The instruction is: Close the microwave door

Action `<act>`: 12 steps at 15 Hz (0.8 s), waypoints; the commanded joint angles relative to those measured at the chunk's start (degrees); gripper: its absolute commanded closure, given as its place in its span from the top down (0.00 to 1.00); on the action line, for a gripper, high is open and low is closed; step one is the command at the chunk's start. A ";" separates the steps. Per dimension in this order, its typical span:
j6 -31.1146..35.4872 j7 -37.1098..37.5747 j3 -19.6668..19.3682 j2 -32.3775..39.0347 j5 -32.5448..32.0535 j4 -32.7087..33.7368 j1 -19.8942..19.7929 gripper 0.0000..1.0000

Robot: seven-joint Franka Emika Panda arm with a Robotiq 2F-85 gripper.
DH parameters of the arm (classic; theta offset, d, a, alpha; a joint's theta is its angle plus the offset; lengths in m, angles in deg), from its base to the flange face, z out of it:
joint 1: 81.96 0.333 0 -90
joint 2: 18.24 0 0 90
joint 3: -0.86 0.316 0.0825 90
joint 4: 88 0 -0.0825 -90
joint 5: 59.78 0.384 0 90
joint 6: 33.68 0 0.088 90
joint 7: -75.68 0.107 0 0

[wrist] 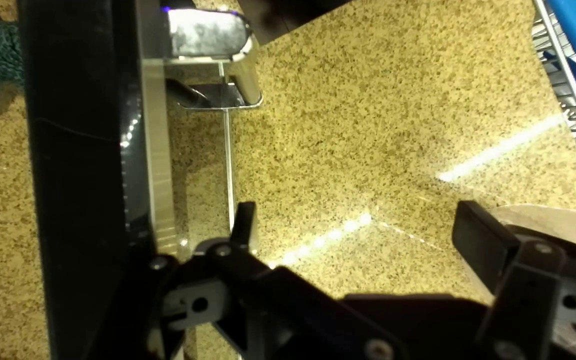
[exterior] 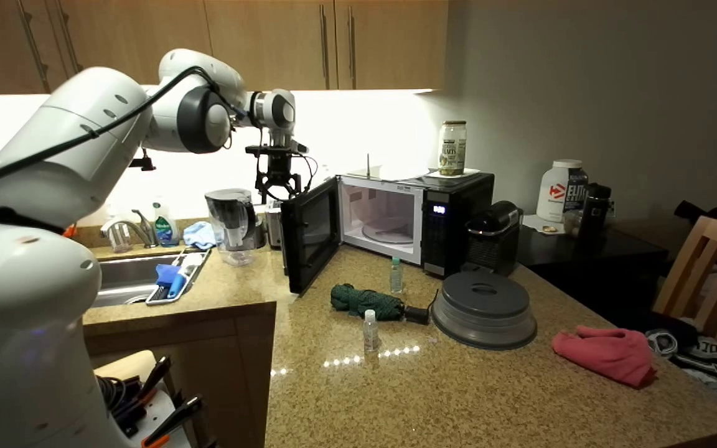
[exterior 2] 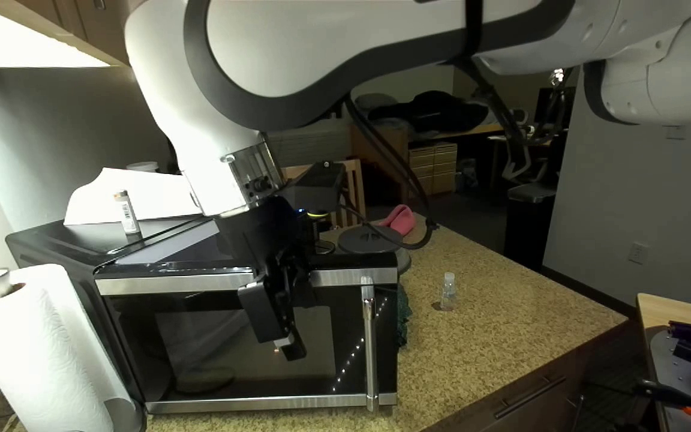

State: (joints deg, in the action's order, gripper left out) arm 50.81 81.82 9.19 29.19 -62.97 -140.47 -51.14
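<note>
Foremost, our black two-fingered gripper [wrist: 360, 234], jaws apart, hangs beside the outer face of the flat black glass-windowed door [exterior 2: 228, 354], whose long axis juts from the boxy black-and-silver microwave [exterior: 438, 242], toward which we should push.

Rectangular black glass microwave door [exterior 2: 219, 351] seen glossy, trimmed in silvery metal. Flat tan stone-look countertop [exterior: 470, 395] noted polished.

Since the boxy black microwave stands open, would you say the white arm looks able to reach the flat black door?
Probably yes: the open black end effector hangs just outside the door, with nothing visible between them.
</note>
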 commanded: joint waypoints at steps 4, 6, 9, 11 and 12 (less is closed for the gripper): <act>-0.41 0.37 -1.49 1.54 0.74 2.20 -1.69 1.00; -0.34 0.46 -1.82 1.33 0.94 2.03 -2.64 1.00; -0.31 0.81 -2.18 0.88 1.03 1.64 -4.03 1.00; -0.20 0.99 -2.27 0.80 1.01 1.56 -4.78 1.00; -0.24 1.06 -2.33 0.76 1.03 1.60 -5.18 1.00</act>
State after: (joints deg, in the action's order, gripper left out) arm 50.81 81.82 6.94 30.31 -62.96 -138.97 -55.35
